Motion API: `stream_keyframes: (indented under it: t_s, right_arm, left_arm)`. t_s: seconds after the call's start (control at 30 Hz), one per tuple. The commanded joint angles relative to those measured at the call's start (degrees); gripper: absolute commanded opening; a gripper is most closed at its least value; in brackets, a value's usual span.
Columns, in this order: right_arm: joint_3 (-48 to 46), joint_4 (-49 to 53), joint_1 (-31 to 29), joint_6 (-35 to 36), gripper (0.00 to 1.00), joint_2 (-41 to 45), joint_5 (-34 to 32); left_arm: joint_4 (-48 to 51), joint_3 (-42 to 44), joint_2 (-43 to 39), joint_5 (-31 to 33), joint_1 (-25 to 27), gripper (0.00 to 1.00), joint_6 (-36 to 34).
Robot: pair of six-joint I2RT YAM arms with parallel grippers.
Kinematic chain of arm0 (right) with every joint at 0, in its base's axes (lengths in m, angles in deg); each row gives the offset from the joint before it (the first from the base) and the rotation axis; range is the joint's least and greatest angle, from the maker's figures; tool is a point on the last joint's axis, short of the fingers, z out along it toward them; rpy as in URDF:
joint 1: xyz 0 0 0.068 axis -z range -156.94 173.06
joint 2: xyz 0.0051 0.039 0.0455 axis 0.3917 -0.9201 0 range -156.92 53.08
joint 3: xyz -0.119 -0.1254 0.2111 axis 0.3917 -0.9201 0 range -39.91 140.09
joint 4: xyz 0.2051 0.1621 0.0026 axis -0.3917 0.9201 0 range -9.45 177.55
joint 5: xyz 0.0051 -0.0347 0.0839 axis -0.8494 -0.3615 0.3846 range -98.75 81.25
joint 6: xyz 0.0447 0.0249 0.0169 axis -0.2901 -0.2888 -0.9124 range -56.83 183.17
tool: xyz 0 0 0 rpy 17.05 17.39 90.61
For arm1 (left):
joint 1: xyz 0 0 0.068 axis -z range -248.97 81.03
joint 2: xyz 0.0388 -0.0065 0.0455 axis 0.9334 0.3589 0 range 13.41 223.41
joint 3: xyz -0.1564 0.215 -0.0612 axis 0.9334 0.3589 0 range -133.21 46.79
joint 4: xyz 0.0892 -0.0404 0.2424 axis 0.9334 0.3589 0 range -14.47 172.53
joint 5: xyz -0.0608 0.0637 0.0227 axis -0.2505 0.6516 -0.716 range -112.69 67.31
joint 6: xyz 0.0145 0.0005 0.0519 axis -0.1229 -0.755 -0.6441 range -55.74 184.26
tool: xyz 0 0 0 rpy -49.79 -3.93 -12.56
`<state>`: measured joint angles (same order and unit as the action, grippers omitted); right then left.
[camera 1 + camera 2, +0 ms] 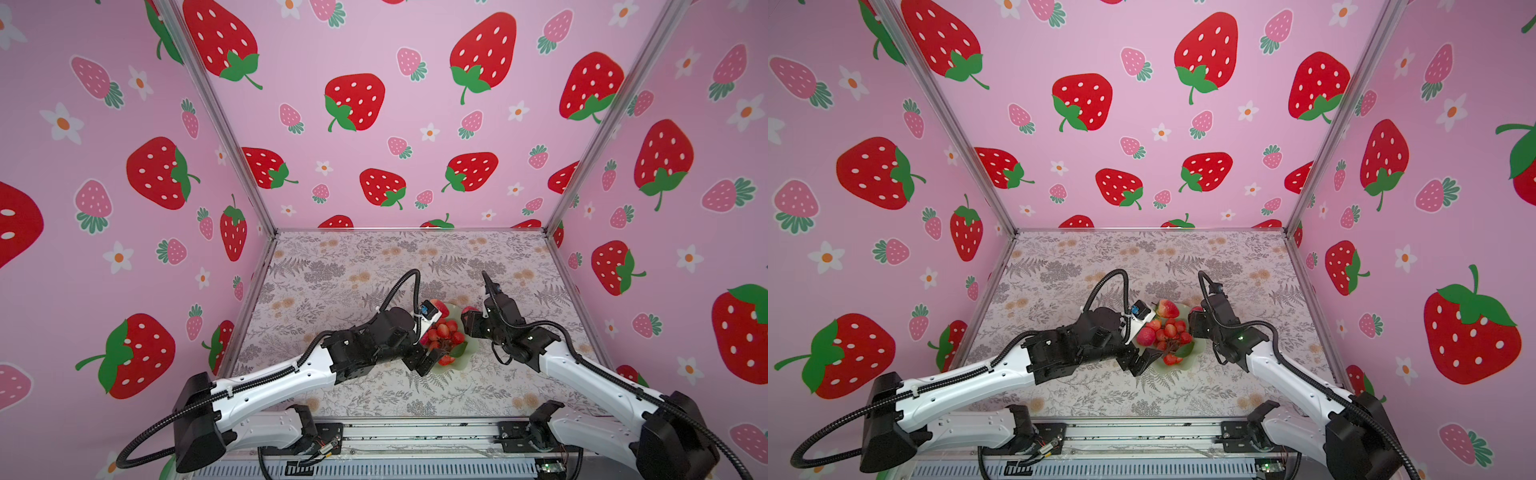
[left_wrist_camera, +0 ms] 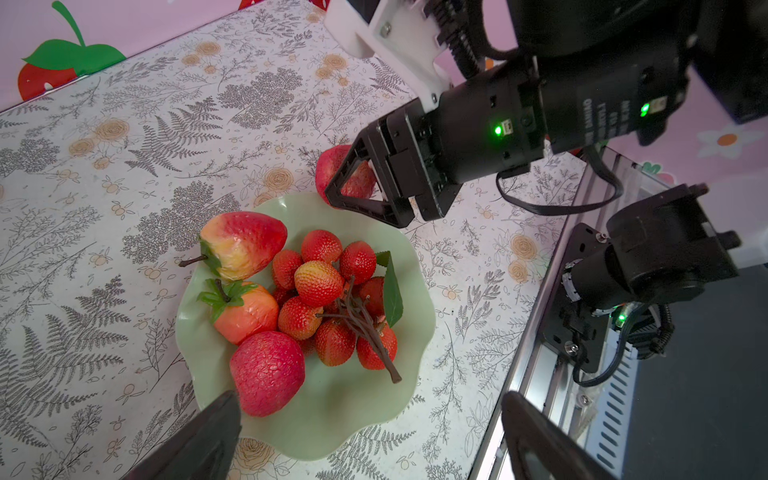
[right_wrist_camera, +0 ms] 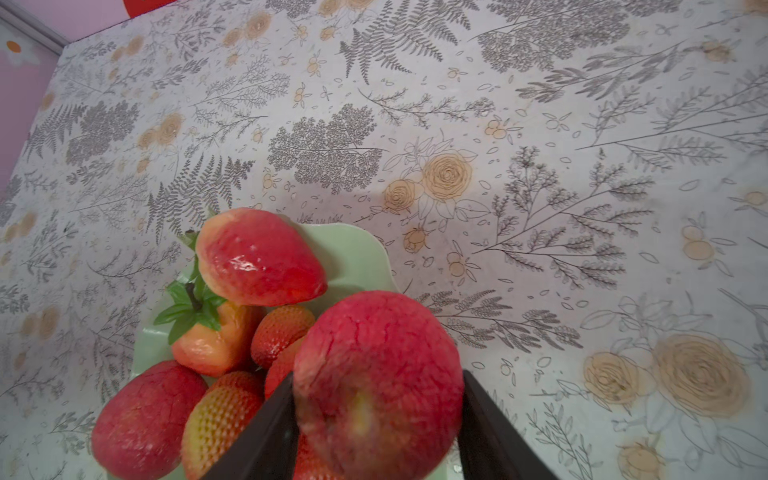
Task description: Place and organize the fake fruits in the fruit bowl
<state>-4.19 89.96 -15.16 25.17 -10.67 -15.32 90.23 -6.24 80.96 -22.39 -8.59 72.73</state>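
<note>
Floral table [image 1: 332, 270], strawberry walls [image 1: 415, 124] all round. Nearest me, my left gripper [image 1: 430, 360] hangs spread and empty over the near rim of the bowl [image 2: 332, 436]. It already carries the bunch [image 2: 328, 291], both strawberries [image 2: 245, 243] and one apple [image 2: 268, 372]. Beyond, my right gripper [image 3: 378, 374] pinches the last apple [image 2: 332, 166] just outside the far rim. Final placement, I reckon: lift it over the rim, lower into the bare patch, then let go.

bowl [image 2: 340, 399]: mint green | apple [image 3: 378, 365]: red-pink | table [image 2: 124, 145]: grey fern print
</note>
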Motion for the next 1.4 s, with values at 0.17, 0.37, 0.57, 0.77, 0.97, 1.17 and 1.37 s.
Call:
stream_keyframes:
  t_s: [0.17, 0.37, 0.57, 0.77, 0.97, 1.17, 1.37]
  right_arm:
    - [0.4, -4.1, 0.3, 2.3, 0.62, -4.0, 5.0]
    - [0.5, -4.3, 0.2, 2.3, 0.72, -4.0, 4.9]
    - [1.0, -4.1, 0.2, 2.7, 0.73, -4.8, 5.0]
    - [2.5, -3.0, 0.3, 3.6, 0.81, -3.8, 3.8]
    - [3.1, -0.8, 0.2, 4.3, 0.86, -0.9, 2.0]
    - [3.6, 0.4, 0.2, 5.2, 0.88, 0.2, 0.1]
    - [6.2, -2.1, 5.8, 6.4, 0.89, -0.4, 5.3]
  left_arm:
    - [-1.6, -0.1, -1.3, 3.3, 0.1, 0.99, 0.2]
    - [-1.3, -0.7, -1.1, 3.5, 0.1, 0.99, -0.2]
    - [-2.3, 1.0, -2.2, 4.0, 0.1, 0.99, 0.5]
    - [-1.7, 0.7, -2.4, 4.2, 0.0, 0.99, 0.0]
    - [-2.0, 1.4, -2.5, 4.0, 0.1, 0.99, 0.4]
    - [-2.6, 1.6, -2.7, 4.3, 0.0, 0.99, 0.5]
    - [0.1, 1.0, -4.5, 15.2, -3.8, 0.99, 1.1]
